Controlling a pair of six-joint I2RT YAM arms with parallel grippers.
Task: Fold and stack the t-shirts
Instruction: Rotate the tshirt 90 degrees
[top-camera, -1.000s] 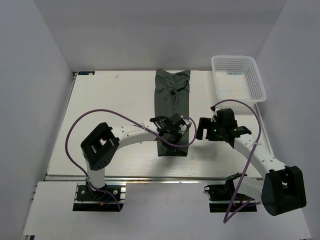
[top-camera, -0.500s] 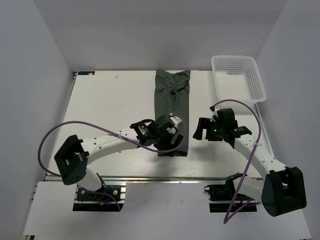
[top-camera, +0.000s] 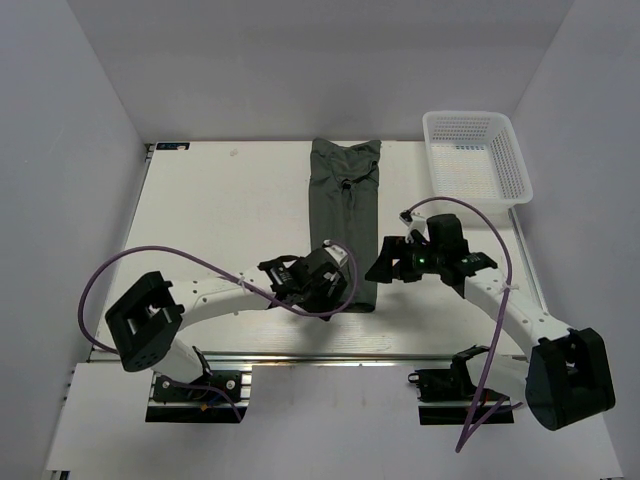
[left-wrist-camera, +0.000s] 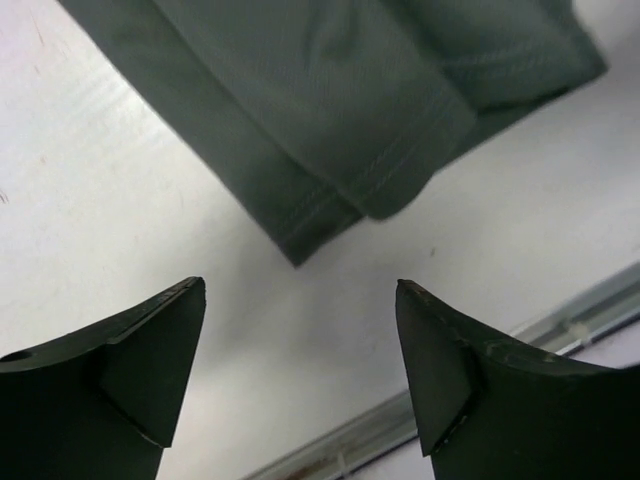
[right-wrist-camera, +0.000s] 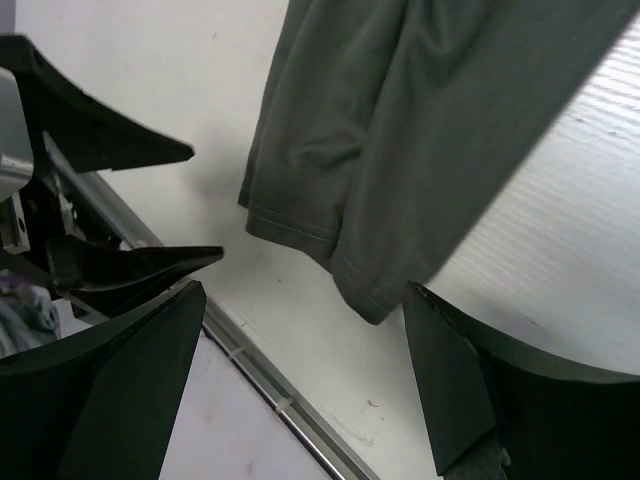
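Observation:
The dark grey-green t-shirt lies folded into a long narrow strip running from the table's far edge toward the near edge. My left gripper hangs open over the strip's near left corner. In the left wrist view the hem corner lies flat on the table beyond my open left gripper, which holds nothing. My right gripper stands open just right of the strip's near end. In the right wrist view the hem sits ahead of the open right gripper, apart from both fingers.
A white mesh basket stands at the far right corner. The table's metal front rail runs just in front of the shirt's near hem. The left gripper's black fingers show at the left of the right wrist view, close to the right one.
My left gripper has opened and drawn back from on top of the strip to its near left corner. The right gripper has moved left toward the shirt's near end.

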